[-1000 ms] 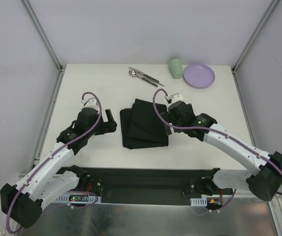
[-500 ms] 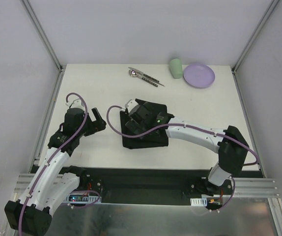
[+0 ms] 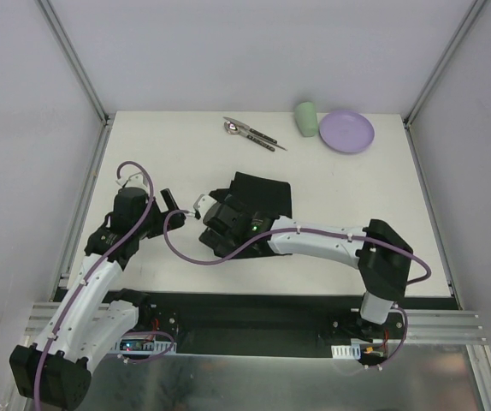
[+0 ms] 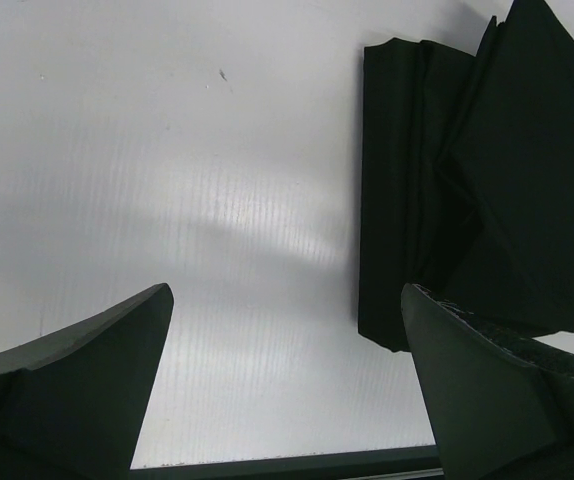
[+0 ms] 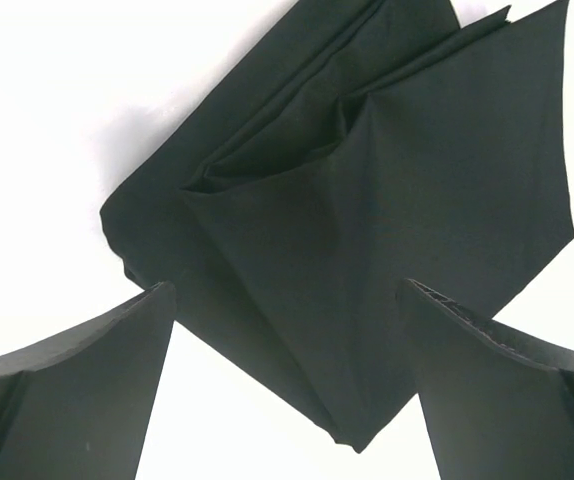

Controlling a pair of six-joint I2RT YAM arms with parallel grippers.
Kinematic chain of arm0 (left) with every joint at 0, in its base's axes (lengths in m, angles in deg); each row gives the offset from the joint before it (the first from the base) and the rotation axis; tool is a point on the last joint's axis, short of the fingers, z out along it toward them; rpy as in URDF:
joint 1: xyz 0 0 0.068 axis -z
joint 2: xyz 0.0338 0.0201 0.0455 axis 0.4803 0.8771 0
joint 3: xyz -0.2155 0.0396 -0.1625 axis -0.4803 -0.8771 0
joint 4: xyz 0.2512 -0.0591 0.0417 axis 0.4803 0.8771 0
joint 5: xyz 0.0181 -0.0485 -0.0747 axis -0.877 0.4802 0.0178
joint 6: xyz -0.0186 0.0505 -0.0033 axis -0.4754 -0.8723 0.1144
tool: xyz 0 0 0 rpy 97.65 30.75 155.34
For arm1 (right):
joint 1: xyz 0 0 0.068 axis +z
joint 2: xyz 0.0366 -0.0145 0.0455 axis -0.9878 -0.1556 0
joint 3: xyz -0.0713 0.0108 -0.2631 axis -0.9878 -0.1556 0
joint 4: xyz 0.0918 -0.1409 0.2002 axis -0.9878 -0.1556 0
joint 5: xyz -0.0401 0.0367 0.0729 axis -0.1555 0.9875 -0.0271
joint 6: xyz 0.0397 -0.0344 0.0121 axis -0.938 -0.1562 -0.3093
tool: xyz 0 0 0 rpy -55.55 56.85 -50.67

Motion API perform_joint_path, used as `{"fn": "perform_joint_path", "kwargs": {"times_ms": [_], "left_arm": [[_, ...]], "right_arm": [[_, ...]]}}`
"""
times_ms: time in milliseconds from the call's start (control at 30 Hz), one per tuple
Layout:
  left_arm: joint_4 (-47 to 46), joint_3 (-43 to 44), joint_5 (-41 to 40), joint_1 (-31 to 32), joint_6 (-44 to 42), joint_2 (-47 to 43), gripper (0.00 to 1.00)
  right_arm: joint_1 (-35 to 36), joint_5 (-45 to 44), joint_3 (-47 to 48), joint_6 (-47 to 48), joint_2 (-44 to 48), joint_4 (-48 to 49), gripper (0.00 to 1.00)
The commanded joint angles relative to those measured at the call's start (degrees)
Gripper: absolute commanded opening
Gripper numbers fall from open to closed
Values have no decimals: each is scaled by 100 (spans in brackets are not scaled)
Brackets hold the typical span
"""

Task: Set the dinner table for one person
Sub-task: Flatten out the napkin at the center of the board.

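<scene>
Dinner table (image 3: pixel 357 193): the white tabletop lies beneath the mat and spreads out on every side of it. It carries every item in the scene, and most of it is bare.

Right arm (image 3: pixel 314 240): it reaches across the near side of the mat so that the right gripper (image 5: pixel 283 300) hangs over the mat's left portion. The jaws are spread wide and grasp nothing. The wrist view shows folded cloth framed between the fingers, probably lined up to take a layer. The fingertips do not touch the cloth.

Left arm (image 3: pixel 100 265): it stands to the left of the mat. The left gripper (image 4: pixel 285 300) is also spread wide and empty, aimed at bare tabletop just beside the mat's left edge and apart from it. It is probably waiting to share the unfolding.

Mat (image 3: pixel 267 193): a black cloth folded in several layers, with its flaps lying askew. In this state it appears unready to serve as a place setting.

Plate (image 3: pixel 346 131): lilac, well beyond the mat toward the far right corner, apparently staged for later.

Cutlery (image 3: pixel 250 133): lying flat beyond the mat's far edge.

Cup (image 3: pixel 306 118): pale green, beyond the mat, between the cutlery and the plate.
</scene>
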Motion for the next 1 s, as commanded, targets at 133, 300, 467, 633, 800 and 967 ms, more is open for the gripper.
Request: {"fn": "perform_joint_path", "kwargs": {"times_ms": [133,300,467,633,800,967], "left_arm": [[81,248,159,-100,-95,40,99],[125,274,168,-126,-122,31,99],[186,257,159,-152,-148,-21,99],[204,230,142,-179,-139,-57,99],[204,248,133,-179,-131,-48,99],[204,257,151,-179,-148,-21,99]], "right_arm": [[31,-194,-92,68,-344,384,96],[31,-221,-13,94,-652,481,96],[-48,-116,83,51,-916,464,88],[-145,25,13,-64,-907,472,57],[-145,-80,-40,-90,-811,455,20],[-136,-326,66,-248,-635,227,1]]}}
